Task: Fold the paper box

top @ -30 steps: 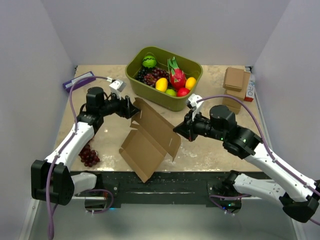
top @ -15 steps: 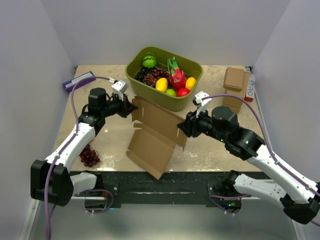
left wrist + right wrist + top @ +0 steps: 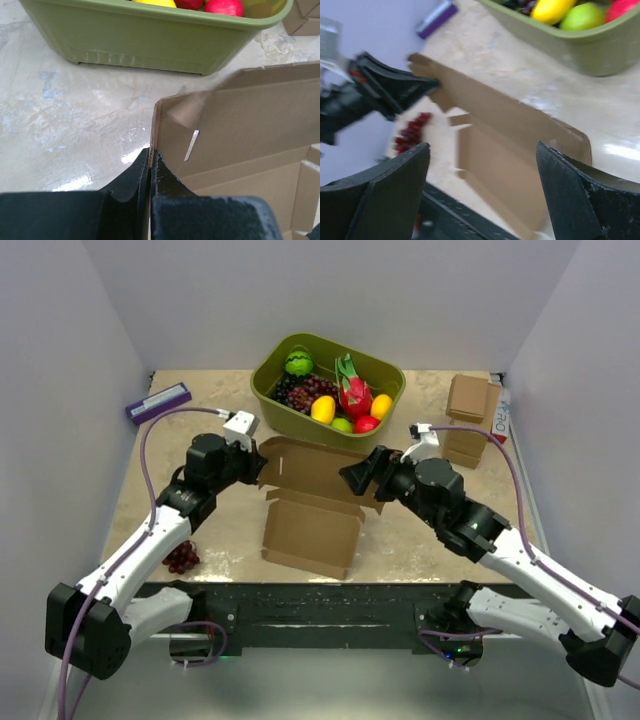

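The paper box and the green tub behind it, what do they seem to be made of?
The paper box looks like thin brown cardboard, matte, with sharp creases and a cut slot. The green tub is probably moulded plastic: smooth walls, rounded rim, soft sheen.

The paper box point(image 3: 310, 525) lies open at the middle of the desk point(image 3: 420, 535). Its tray part lies flat towards the front edge, and its back panel stands up behind that, just before the tub point(image 3: 300, 425). The left jaws pinch that panel's left edge; the right jaws stand spread at its right end, contact unclear. In the tub a grape cluster point(image 3: 305, 390) lies left of a dragon fruit point(image 3: 352, 392), among other fruit. A stack of small cardboard boxes point(image 3: 468, 400) sits right of the tub, at the far right. A loose grape bunch point(image 3: 181, 556) lies left of the paper box, near the front edge. A flat packet point(image 3: 158, 403) lies at the far left, well apart from the tub
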Tool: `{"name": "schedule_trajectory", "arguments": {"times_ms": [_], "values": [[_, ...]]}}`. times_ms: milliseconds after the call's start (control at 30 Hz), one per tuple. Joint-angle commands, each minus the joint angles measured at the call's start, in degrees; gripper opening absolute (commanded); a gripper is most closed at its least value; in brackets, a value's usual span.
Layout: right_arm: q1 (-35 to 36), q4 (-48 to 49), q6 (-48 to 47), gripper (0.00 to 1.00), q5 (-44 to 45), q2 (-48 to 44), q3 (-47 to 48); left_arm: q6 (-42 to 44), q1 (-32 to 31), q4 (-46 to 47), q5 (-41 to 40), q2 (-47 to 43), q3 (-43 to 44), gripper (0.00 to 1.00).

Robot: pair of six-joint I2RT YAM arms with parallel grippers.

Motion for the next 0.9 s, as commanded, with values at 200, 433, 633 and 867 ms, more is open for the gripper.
{"name": "schedule_trajectory", "arguments": {"times_ms": [200, 433, 633, 867], "values": [[0.26, 31.20, 30.67, 0.92, -8.78, 6.32, -9.82, 0.64, -3.79, -0.17, -11.28, 0.25, -0.30, 0.00], [0.26, 36.20, 39.02, 0.92, -3.24, 10.62, -12.80, 1.78, -5.28, 2.29, -10.31, -1.60, -1.53, 0.00], [0.17, 40.16, 42.54, 0.92, -1.40, 16.08, -12.11, 3.36, -6.95, 2.47, -10.31, -1.60, -1.54, 0.00], [-0.53, 44.11, 48.61, 0.92, 1.77, 18.37, -15.00, 5.21, -8.80, 3.34, -10.48, -3.18, -2.24, 0.00]]}}
